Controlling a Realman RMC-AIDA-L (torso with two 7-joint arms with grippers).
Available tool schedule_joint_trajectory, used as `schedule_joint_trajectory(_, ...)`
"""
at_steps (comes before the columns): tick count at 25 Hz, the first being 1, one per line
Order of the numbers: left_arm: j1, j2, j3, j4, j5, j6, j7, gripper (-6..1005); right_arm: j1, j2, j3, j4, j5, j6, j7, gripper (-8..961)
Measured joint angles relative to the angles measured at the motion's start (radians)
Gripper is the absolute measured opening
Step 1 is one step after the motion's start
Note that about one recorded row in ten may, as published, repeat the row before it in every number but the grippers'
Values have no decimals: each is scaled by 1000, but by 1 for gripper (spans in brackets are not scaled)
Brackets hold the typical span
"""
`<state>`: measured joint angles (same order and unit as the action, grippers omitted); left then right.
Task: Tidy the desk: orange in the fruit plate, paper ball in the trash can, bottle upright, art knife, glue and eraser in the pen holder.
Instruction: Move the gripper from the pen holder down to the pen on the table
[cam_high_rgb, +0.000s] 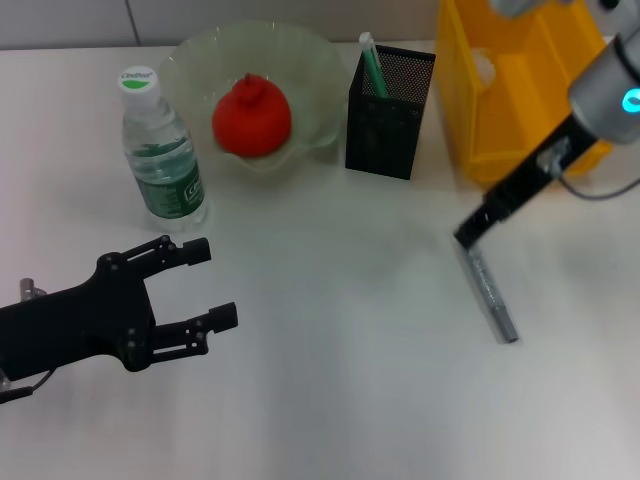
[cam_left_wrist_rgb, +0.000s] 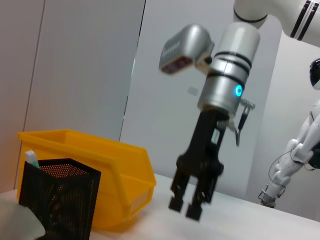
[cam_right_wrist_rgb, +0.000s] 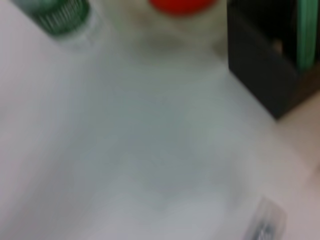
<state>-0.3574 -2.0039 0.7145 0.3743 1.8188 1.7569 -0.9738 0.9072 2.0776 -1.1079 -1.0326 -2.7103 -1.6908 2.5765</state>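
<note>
Our right gripper (cam_high_rgb: 468, 236) hangs just above the far end of the art knife (cam_high_rgb: 492, 297), its jaws a narrow gap apart and holding nothing.

From that gripper, we see the knife, a slim grey stick, lying flat on the white desk (cam_high_rgb: 330, 400) and running away from the fingertips toward our body. Up and to the left of the right gripper stands the pen holder (cam_high_rgb: 388, 112) with a green-and-white stick inside, and right behind the gripper's arm sits the trash can (cam_high_rgb: 500, 110). Farther left, the orange (cam_high_rgb: 251, 118) rests in the fruit plate (cam_high_rgb: 310, 60), and the bottle (cam_high_rgb: 163, 155) stands upright beside it. Our left gripper (cam_high_rgb: 215, 285) waits wide open and empty, just in front of the bottle.
</note>
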Motion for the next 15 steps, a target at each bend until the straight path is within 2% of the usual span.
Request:
schedule_joint_trajectory(6, -4, -2, 0, 0, 1, -1, 3, 844, 4, 3, -113, 103, -16, 79, 35, 628)
schedule_joint_trajectory(15, -9, -10, 0, 0, 1, -7, 6, 844, 6, 7, -170, 177, -15, 166, 50, 627)
